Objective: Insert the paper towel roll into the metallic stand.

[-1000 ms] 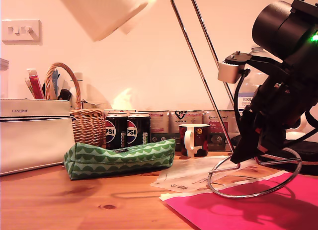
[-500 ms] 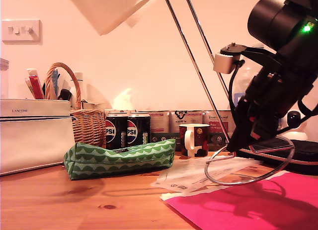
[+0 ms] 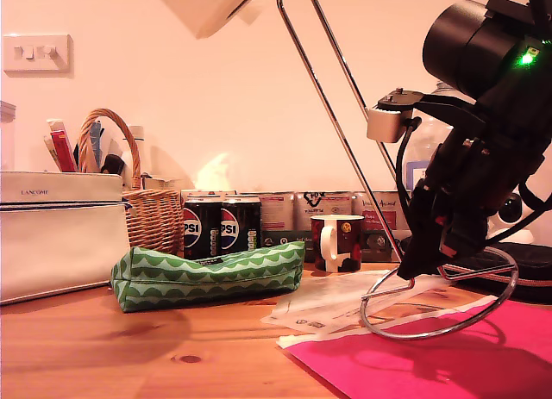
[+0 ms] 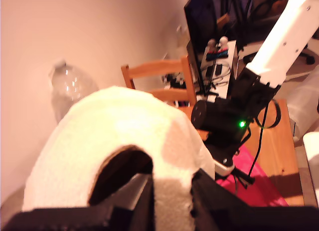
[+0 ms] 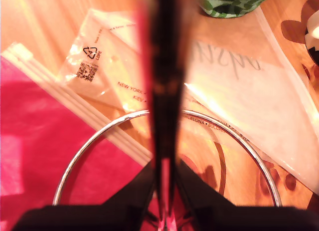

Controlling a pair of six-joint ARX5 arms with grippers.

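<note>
My first gripper grasps the roll, one finger inside the cardboard core and one outside the paper wall. In the exterior view only the roll's lower corner shows, high up at the top edge, left of the stand's loop and clear of it.

My second gripper is clamped on the stand's upright wire just above the ring base. In the exterior view that arm reaches down from the right to the base, and the stand is tilted — its loop leans up toward the left and the ring's right side is lifted. The ring sits over a clear plastic bag and a pink sheet on the wooden table. A green pouch lies to the left, well apart.
</note>
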